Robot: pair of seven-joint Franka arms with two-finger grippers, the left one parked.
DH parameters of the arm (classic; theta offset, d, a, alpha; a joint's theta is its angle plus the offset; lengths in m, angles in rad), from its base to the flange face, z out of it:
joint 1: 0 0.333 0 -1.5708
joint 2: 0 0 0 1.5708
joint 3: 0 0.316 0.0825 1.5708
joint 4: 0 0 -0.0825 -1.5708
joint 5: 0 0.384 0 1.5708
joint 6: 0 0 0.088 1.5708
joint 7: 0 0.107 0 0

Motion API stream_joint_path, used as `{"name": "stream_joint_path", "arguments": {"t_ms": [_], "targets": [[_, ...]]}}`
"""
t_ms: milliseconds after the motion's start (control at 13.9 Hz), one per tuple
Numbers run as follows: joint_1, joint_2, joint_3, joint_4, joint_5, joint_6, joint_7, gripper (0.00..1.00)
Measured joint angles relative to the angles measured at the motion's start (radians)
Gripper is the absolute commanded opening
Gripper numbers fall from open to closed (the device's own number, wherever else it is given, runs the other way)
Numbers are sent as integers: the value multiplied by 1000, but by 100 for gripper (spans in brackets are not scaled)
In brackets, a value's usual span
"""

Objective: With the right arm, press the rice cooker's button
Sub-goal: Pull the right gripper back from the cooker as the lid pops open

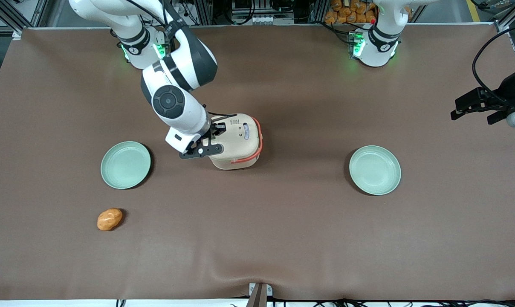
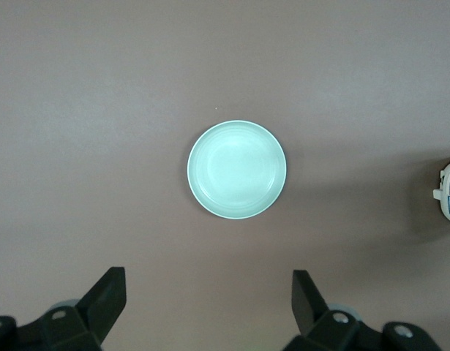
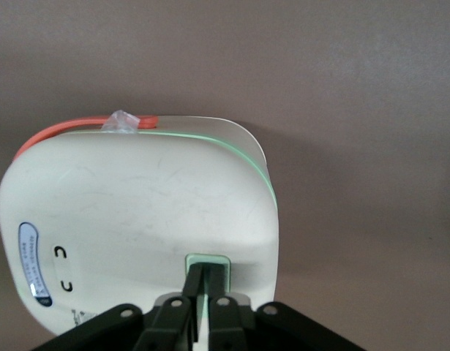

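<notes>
The rice cooker (image 1: 237,142) sits mid-desk (image 1: 283,234) between two green plates (image 1: 125,164), lid down. The right arm (image 1: 176,89) holds its claw (image 3: 204,287) closed, both fingertips together on the pale green button (image 3: 208,262) at the lid's edge, so the narrow tip can push it squarely.

Even overhead light, soft shadows under plates (image 1: 125,165) & rice cooker (image 1: 237,140); hand (image 3: 203,292) close-up slightly blurred.
</notes>
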Motion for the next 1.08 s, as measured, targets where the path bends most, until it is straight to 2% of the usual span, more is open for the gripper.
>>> {"name": "stream_joint_path", "arguments": {"t_ms": [144, 216, 504, 792, 1080], "targets": [[0, -26, -2, 19, 0, -44, 0, 49], [0, -39, -3, 29, 0, -71, 0, 68], [-20, -107, -7, 113, 0, -212, 0, 100], [-88, -202, -9, 198, 0, -280, 0, 100], [-224, -269, 3, 200, -2, -333, -9, 100]]}}
